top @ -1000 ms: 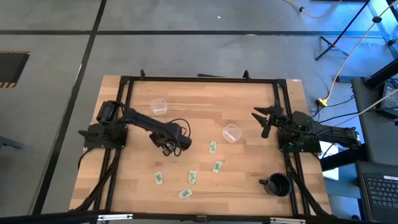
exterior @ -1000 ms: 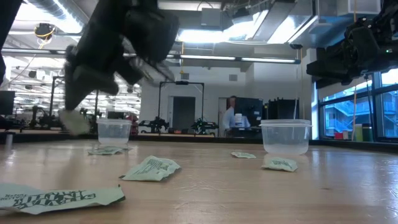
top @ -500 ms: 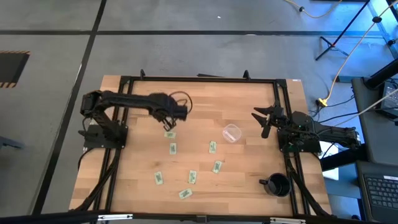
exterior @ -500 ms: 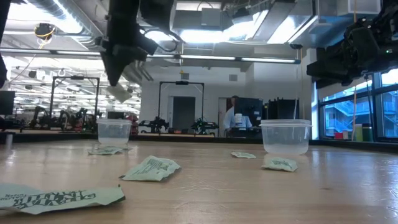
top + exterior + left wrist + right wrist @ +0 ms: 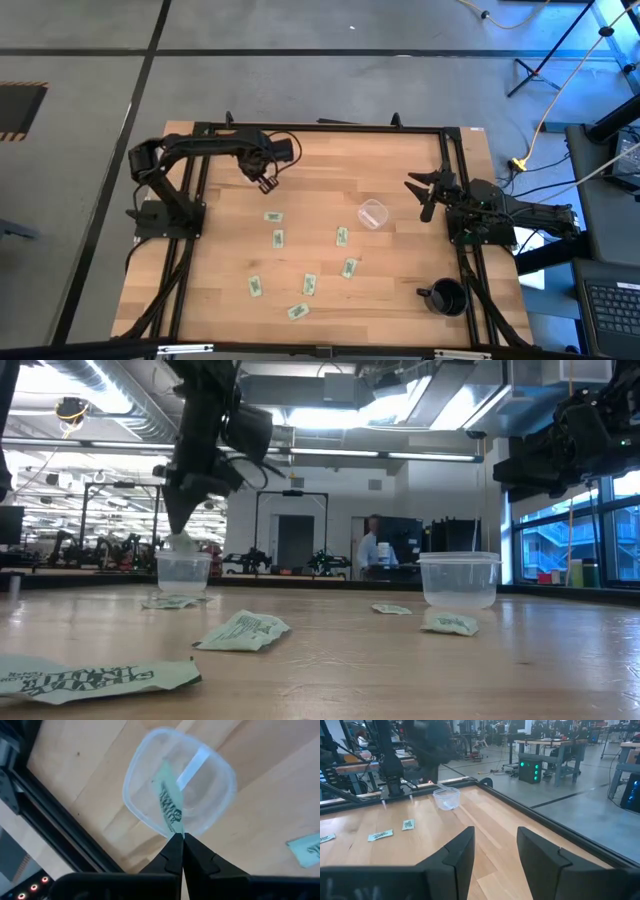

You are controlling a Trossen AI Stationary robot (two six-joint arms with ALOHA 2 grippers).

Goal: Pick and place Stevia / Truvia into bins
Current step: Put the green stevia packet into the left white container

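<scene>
Left gripper (image 5: 178, 836) pinched shut on a packet (image 5: 169, 805) – hovering right over the far cup (image 5: 150, 760); right gripper (image 5: 495, 845) part open, empty.

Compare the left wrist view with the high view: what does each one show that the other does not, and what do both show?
Only the left wrist view shows the green and white paper packet pinched in the shut left gripper, hanging over the clear round plastic cup.

Only the high view shows the second clear cup, the black mug, the loose packets on the wooden table, and the open right gripper waiting at the right edge.

Both show the left gripper and a loose packet nearby.
</scene>
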